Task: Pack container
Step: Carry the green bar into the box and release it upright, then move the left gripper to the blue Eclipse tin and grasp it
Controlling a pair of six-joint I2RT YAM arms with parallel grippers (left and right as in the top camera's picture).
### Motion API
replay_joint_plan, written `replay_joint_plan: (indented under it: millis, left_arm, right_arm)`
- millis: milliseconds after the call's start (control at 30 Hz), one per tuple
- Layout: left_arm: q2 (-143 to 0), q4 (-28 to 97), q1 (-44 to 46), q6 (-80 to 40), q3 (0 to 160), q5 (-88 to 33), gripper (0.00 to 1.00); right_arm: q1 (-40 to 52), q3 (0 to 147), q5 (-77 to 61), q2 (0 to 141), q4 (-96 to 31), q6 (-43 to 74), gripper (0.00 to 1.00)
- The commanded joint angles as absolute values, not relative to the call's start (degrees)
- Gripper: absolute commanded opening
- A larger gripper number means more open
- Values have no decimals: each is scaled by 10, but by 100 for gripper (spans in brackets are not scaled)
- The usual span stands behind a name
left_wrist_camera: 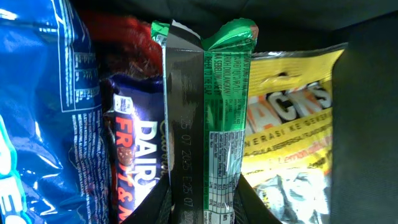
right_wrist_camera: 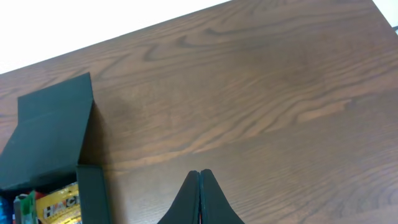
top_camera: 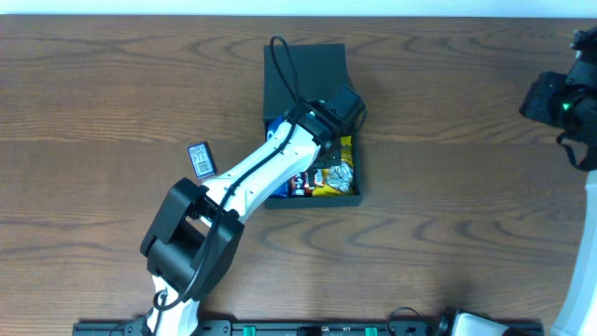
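The container [top_camera: 312, 200] is a dark box in the middle of the table, its flap lid [top_camera: 303, 73] standing open at the far side. My left gripper [left_wrist_camera: 202, 194] reaches down into it, shut on a green and black snack packet [left_wrist_camera: 208, 112] held upright among the packed snacks. Around it lie a blue bag [left_wrist_camera: 37, 124], a purple chocolate bar [left_wrist_camera: 137, 149] and a yellow sweets bag [left_wrist_camera: 292, 124]. My right gripper [right_wrist_camera: 200, 179] hangs shut and empty over bare table, to the right of the container [right_wrist_camera: 93, 193].
A small dark packet with a white barcode label [top_camera: 201, 159] lies on the wooden table left of the container. The right arm [top_camera: 560, 101] stays at the far right edge. The left arm's white links [top_camera: 252, 173] cross the container's near left corner.
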State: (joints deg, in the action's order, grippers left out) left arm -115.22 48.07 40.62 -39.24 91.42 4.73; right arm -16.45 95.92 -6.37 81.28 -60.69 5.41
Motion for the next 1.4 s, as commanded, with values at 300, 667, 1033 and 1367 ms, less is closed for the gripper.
replay_joint_plan:
  millis: [300, 667, 1033, 1367]
  left_arm:
    - [-1160, 504, 408, -375, 912, 15, 6]
    - [-1157, 506, 407, -338, 927, 19, 59]
    - [-1041, 606, 365, -348, 1050, 258, 61]
    - [-1037, 697, 171, -433, 988, 197, 66]
  right_arm:
    - [-168, 959, -60, 809, -609, 57, 1]
    - [-168, 959, -60, 809, -606, 57, 2]
    - [-168, 959, -60, 809, -607, 55, 2]
    - [-168, 959, -60, 809, -605, 55, 1]
